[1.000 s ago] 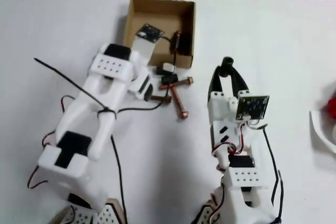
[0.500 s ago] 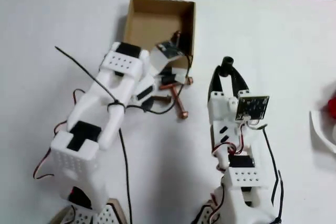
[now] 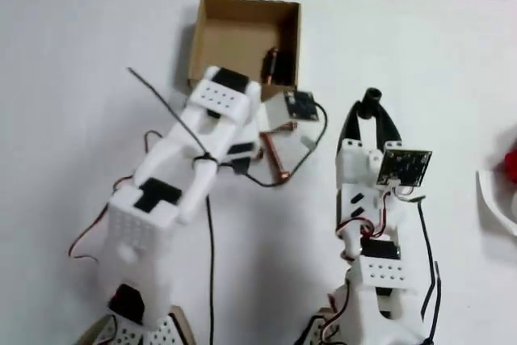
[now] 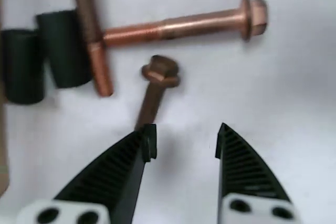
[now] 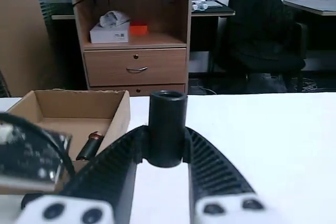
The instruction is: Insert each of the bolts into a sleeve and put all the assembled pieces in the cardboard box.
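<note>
Bolts [image 4: 184, 23]: copper-toned metal, smooth, satin sheen.
Sleeves [image 4: 63, 48]: black, matt; plastic or rubber, cannot tell which.
Sleeve [image 5: 167, 124]: black, smooth wall, dull sheen.
Cardboard box [image 3: 242, 34]: brown paperboard, matt, raw cut edges.
Left gripper [image 4: 184, 141], right gripper [image 5: 165, 142]: black plastic fingers, ribbed, matt; white plastic bases, matt.
Table [image 3: 420, 54]: white, smooth, matt.
</note>
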Robot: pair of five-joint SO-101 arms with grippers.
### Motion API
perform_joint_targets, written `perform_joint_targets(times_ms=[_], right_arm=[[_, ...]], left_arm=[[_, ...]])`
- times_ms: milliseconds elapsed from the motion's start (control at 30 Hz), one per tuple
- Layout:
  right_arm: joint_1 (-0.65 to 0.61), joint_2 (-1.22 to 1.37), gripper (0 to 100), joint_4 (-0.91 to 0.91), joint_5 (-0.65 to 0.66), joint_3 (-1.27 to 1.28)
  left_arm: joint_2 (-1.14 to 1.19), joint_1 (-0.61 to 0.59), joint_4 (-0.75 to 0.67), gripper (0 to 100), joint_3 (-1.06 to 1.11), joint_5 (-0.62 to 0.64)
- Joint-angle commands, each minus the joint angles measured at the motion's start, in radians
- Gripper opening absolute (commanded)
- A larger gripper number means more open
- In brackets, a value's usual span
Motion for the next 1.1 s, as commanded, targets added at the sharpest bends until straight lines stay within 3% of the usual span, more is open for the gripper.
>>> perform_joint_targets(times_ms=[0,367,1067], right_arm=[[0.022,-0.038,2.0,-0.027,0.000,-0.006],[0.022,-0.038,2.0,-0.027,0.000,0.005],[0.022,-0.038,2.0,-0.024,0.000,0.006]], left_arm=[[0.048,0.015,0.038,20,-0.119,-0.026],[0.209,0.015,0.170,20,-0.418,-0.052],[0.311,0.003,0.104,21,-0.460,-0.051]])
